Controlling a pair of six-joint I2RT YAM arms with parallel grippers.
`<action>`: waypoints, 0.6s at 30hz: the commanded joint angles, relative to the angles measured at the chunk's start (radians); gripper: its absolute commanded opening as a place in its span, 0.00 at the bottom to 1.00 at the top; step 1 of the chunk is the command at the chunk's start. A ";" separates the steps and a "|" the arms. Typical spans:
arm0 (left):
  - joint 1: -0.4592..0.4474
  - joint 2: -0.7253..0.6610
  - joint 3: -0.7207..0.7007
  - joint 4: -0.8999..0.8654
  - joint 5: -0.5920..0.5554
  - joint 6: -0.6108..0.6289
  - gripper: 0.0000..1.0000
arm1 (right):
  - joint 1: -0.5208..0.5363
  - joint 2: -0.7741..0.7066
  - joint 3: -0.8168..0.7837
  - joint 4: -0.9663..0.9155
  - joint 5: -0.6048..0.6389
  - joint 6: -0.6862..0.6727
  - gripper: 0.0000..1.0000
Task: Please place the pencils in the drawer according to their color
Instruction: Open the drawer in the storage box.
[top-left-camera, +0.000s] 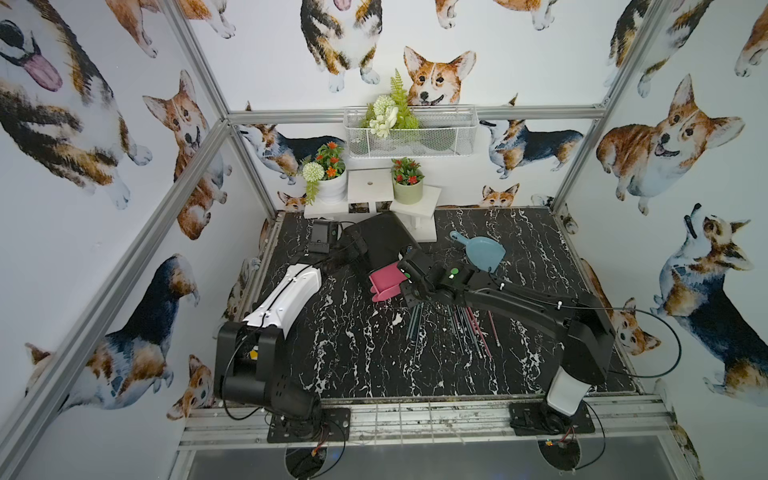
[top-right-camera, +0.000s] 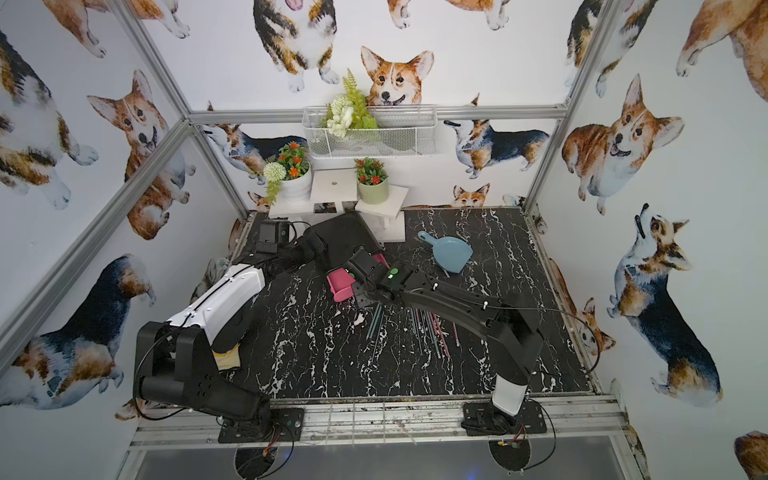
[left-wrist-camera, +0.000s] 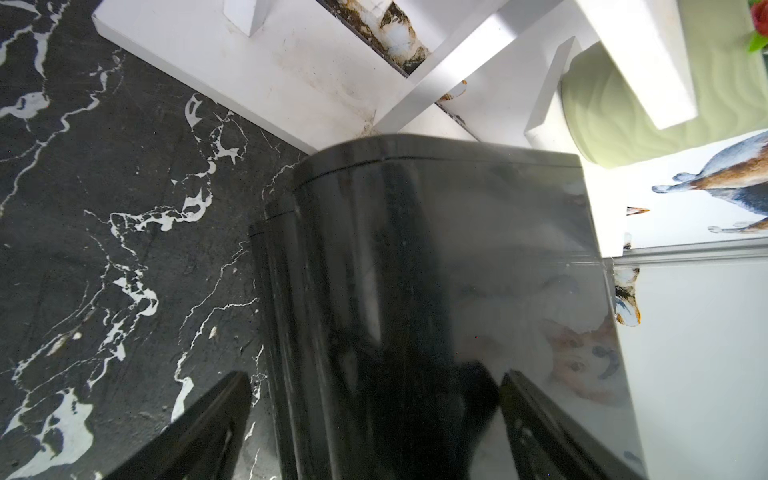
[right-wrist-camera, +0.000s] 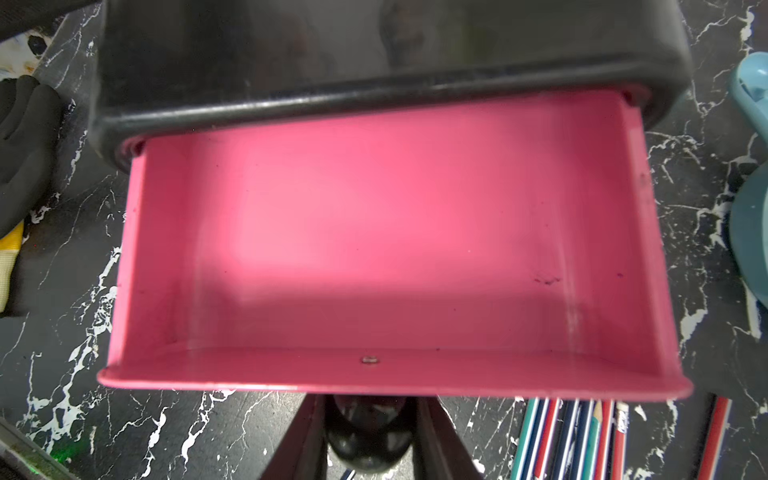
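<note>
Top views place the pencils (top-left-camera: 473, 332) nearest, scattered flat on the marbled table (top-left-camera: 353, 353) under the right arm, with red, teal and dark ones lying close together and some crossing. None is seen inside the drawer. Just beyond them, in the right wrist view, the round black knob (right-wrist-camera: 370, 436) is pinched between the jaws of the right gripper (right-wrist-camera: 369, 409). The pink drawer (right-wrist-camera: 374, 232) is drawn well out of the black chest (right-wrist-camera: 374, 50) and is seen to be empty. Farther back, in the left wrist view, the left gripper (left-wrist-camera: 376, 376) is held against the chest with its jaws spread wide to either side; whether they touch it cannot be told. The blue dustpan (top-left-camera: 484, 249) lies beyond, apart. The opening step is judged about done, and sorting has not begun. Next, the knob should be let go and one pencil singled out from its close neighbours with a narrow pinch from above.
</note>
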 joint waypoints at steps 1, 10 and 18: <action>0.001 0.009 -0.014 -0.187 -0.059 0.026 0.98 | 0.006 -0.015 -0.014 0.005 0.006 0.025 0.01; 0.002 0.003 -0.011 -0.190 -0.062 0.025 0.98 | 0.012 -0.035 -0.039 0.011 0.017 0.033 0.22; 0.001 0.001 -0.009 -0.193 -0.064 0.027 0.98 | 0.012 -0.024 -0.015 0.017 0.017 0.022 0.53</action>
